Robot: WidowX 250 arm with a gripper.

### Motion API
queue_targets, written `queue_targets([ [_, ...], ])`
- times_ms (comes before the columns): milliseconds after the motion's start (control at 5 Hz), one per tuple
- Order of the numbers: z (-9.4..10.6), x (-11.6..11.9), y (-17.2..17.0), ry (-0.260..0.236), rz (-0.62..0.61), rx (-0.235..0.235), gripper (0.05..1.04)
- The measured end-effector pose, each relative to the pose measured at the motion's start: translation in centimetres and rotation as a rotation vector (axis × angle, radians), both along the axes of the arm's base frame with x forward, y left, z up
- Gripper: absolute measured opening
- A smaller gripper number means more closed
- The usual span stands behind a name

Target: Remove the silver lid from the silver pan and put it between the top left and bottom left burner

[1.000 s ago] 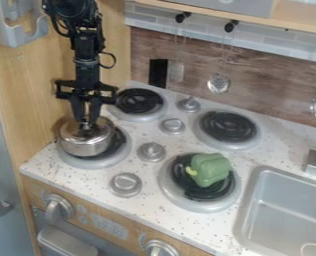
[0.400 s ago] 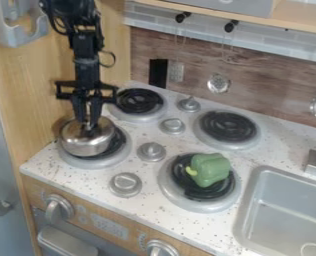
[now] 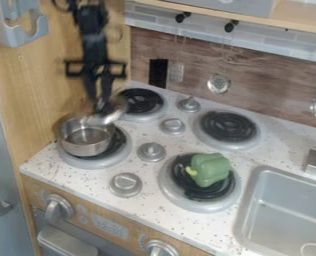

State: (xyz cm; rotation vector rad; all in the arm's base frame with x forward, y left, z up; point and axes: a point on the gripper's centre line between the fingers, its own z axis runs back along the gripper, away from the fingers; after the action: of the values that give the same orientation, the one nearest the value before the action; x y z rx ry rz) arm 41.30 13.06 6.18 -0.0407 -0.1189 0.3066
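Observation:
My gripper (image 3: 101, 105) hangs above the back edge of the pan, shut on the knob of the silver lid. The silver lid (image 3: 112, 114) is lifted and tilted, between the pan and the top left burner (image 3: 140, 101), partly in front of that burner's near side. Below it, the silver pan (image 3: 86, 145) stands uncovered on the bottom left burner (image 3: 124, 150), its inside showing.
A green pepper (image 3: 211, 169) lies on the bottom right burner (image 3: 199, 204). The top right burner (image 3: 227, 127) is bare. Small silver knobs (image 3: 151, 151) stand between the burners. The wooden side wall (image 3: 37, 90) borders the left; a sink (image 3: 287, 210) is at right.
The gripper has moved up and slightly right with the lid, which was on the pan before. The pan has stayed on its burner and is now uncovered.

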Motion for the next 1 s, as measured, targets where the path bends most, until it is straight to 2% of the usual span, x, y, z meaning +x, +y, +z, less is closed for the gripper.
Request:
queue_targets([
  [200, -2.0, 2.8, -1.2, 0.013, -0.035, 0.004, 0.219],
  [400, -2.5, 5.6, -3.4, -0.010, -0.095, 0.046, 0.219],
  [600, -4.2, 6.4, -4.0, -0.027, -0.109, 0.080, 0.219],
  [800, -6.2, 6.2, -3.8, -0.053, -0.095, 0.116, 0.219],
  [1000, -7.8, 6.2, -3.8, -0.097, -0.066, 0.126, 0.219],
])
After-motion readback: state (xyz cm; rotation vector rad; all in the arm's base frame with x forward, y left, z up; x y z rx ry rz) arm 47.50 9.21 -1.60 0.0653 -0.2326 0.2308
